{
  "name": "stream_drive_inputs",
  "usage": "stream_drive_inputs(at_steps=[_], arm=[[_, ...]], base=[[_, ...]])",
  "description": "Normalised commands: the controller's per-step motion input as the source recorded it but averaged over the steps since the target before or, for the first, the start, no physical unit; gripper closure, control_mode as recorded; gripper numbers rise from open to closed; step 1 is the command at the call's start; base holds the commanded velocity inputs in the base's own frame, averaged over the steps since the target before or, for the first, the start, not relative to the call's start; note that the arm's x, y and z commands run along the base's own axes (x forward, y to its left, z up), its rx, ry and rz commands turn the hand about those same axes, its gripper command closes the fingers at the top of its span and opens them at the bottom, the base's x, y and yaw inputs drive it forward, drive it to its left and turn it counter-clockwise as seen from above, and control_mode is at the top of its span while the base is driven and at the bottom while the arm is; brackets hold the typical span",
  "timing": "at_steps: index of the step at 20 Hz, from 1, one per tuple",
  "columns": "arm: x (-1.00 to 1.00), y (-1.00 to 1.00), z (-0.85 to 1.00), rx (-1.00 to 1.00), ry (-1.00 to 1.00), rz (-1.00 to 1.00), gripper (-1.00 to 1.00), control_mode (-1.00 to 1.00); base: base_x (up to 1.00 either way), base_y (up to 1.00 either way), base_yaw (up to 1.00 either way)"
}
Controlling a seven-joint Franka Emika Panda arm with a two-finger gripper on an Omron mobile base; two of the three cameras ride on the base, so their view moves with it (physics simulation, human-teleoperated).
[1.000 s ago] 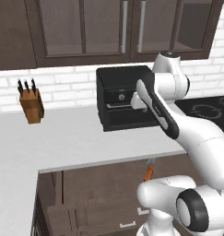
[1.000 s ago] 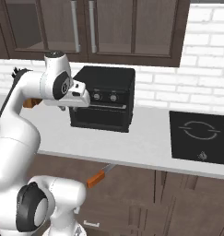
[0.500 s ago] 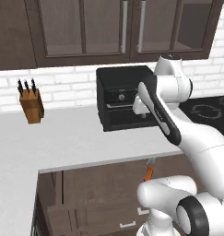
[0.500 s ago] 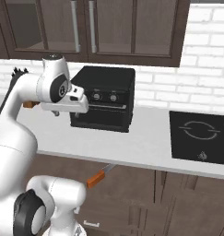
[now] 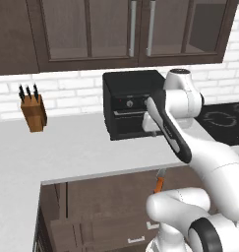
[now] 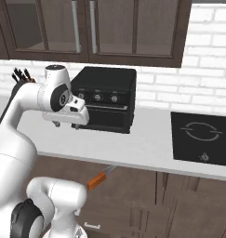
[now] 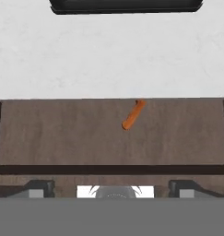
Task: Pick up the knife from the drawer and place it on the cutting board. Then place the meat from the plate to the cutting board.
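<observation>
So the knife [image 7: 133, 115] is lying in the open drawer [image 7: 49, 133], orange handle out on the brown drawer floor, blade end tucked right up at the counter [image 7: 109, 55] edge so the grey part barely shows from the hand camera. It sits tilted, a bit right of the drawer's middle, with bare wood all around it on the left, right and near side, so lots of free room there. From the base cameras you can see the same knife [image 5: 160, 183] poking out just under the counter lip [image 6: 99, 177], blade toward the counter.

Gripper [image 7: 111, 186] hangs up high over the drawer, looking straight down. Its two dark fingertips [image 7: 37, 186] sit far apart at the bottom of the hand view with nothing between them, so jaws are wide open and holding nothing. It's well above the knife, not touching anything.

On the counter there's a black toaster oven [image 5: 134, 103] against the brick wall, a knife block [image 5: 33, 112] off to the left, and a black cooktop [image 6: 201, 138] to the right.
</observation>
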Motion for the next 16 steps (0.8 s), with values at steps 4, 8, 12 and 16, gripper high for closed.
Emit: stream_drive_inputs(at_steps=[4, 8, 12, 16], arm=[[-0.09, -0.01, -0.02, 0.0, 0.0, 0.01, -1.0, 1.0], [0.0, 0.0, 0.0, 0.0, 0.0, 0.0, -1.0, 1.0], [0.0, 0.0, 0.0, 0.0, 0.0, 0.0, -1.0, 1.0], [0.0, 0.0, 0.0, 0.0, 0.0, 0.0, -1.0, 1.0]], base=[[-0.57, -0.18, 0.16], [-0.7, -0.78, 0.39], [-0.26, -0.98, 0.54], [-0.03, -0.84, 0.56]])
